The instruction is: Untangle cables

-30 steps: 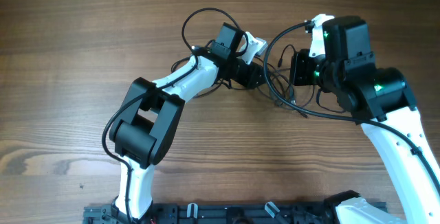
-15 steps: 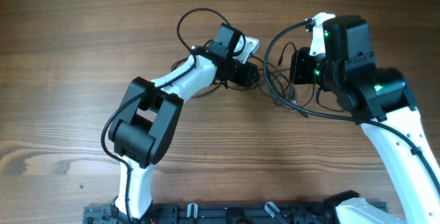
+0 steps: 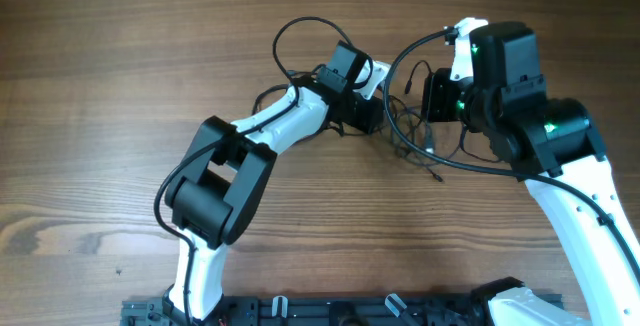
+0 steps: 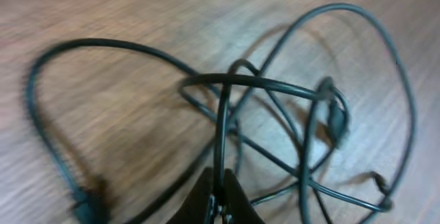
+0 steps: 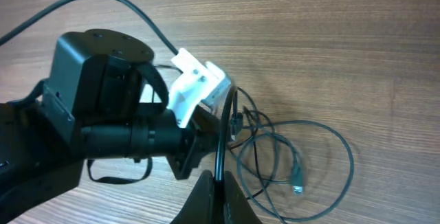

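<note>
The cables [image 3: 405,131] are a loose tangle of thin black wires on the wooden table between the two arms. In the left wrist view the cables [image 4: 289,121] spread as several crossing loops, and my left gripper [image 4: 221,195] is shut on one strand that rises from its tips. In the right wrist view my right gripper [image 5: 216,183] is shut on another black strand, with loops of cable [image 5: 295,159] and a small plug end [image 5: 297,181] on the table beyond. In the overhead view the left gripper [image 3: 383,116] and right gripper [image 3: 425,101] are close together over the tangle.
Thicker black arm cables [image 3: 410,51] loop above the left wrist [image 3: 300,36] and from the right arm. The left arm's wrist housing [image 5: 103,93] fills the left of the right wrist view. A black rail [image 3: 330,311] lies along the table's front edge.
My left gripper has barely moved, but has closed on its strand. The right arm has stayed in place.
</note>
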Controlling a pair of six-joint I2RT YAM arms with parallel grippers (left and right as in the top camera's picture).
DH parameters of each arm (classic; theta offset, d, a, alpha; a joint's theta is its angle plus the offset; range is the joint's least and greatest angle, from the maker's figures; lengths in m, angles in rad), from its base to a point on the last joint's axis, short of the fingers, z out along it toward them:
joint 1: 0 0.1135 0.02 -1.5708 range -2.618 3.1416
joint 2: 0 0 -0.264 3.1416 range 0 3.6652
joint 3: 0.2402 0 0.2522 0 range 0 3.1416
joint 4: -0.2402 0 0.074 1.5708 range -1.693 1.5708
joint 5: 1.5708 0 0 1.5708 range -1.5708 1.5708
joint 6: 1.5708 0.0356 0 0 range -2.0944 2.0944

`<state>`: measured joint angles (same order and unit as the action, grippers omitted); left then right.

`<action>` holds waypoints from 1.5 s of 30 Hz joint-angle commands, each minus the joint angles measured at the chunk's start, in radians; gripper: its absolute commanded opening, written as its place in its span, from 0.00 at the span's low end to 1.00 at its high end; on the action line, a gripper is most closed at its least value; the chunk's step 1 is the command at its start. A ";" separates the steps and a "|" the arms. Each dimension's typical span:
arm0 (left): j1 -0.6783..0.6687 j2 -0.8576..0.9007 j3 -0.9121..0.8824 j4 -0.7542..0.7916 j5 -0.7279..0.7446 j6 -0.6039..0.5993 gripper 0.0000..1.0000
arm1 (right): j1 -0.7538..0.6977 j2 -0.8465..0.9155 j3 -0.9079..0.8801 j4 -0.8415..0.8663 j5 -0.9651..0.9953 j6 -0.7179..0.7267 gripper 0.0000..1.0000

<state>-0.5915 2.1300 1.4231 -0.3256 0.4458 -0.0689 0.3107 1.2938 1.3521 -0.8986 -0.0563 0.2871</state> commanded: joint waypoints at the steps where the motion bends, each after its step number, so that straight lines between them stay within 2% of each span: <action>1: 0.072 -0.001 0.002 -0.019 -0.088 0.000 0.04 | -0.007 -0.021 0.015 -0.013 0.127 0.057 0.04; 6: 0.274 -0.114 0.002 -0.132 -0.089 0.008 0.04 | -0.010 0.045 0.014 -0.068 0.383 0.114 0.04; 12: 0.464 -0.260 0.002 -0.234 -0.089 0.010 0.04 | -0.066 0.201 0.014 -0.035 0.392 0.135 0.04; 19: 0.504 -0.283 0.001 -0.301 -0.087 0.031 0.04 | -0.234 0.339 0.014 0.000 0.381 0.131 0.04; 22: 0.504 -0.286 0.001 -0.320 -0.084 0.032 0.04 | -0.328 0.402 0.014 0.000 0.289 0.105 0.04; 27: 0.498 -0.286 0.001 -0.322 -0.042 0.035 0.04 | -0.343 0.417 0.014 0.011 0.230 0.063 0.06; 28: 0.491 -0.286 0.001 -0.322 -0.042 0.035 0.04 | -0.343 0.417 0.014 0.025 0.145 -0.008 0.26; 29: 0.478 -0.286 0.001 -0.323 -0.043 0.035 0.04 | -0.343 0.417 0.014 0.040 0.045 -0.082 0.54; 31: 0.448 -0.292 0.001 -0.321 -0.043 0.035 0.04 | -0.341 0.417 0.014 0.076 -0.173 -0.208 0.64; 33: 0.414 -0.305 0.001 -0.317 -0.043 0.035 0.04 | -0.341 0.412 0.014 0.104 -0.388 -0.318 0.81; 36: 0.356 -0.325 0.001 -0.291 -0.042 0.035 0.04 | -0.340 0.381 0.014 0.103 -0.638 -0.471 0.82; 38: 0.330 -0.340 0.001 -0.270 -0.042 0.035 0.04 | -0.340 0.357 0.014 0.089 -0.731 -0.521 0.86; 41: 0.298 -0.377 0.002 -0.237 -0.042 0.034 0.04 | -0.340 0.352 0.014 0.068 -0.727 -0.437 0.87; 42: 0.289 -0.401 0.002 -0.223 -0.042 0.034 0.04 | -0.336 0.354 0.014 0.065 -0.723 -0.436 0.83; 45: 0.286 -0.492 0.002 -0.203 -0.043 0.007 0.04 | -0.308 0.354 0.014 0.068 -0.719 -0.443 0.83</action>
<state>-0.3008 1.7527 1.4223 -0.5465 0.3901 -0.0544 -0.0265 1.6669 1.3525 -0.8307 -0.7307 -0.1440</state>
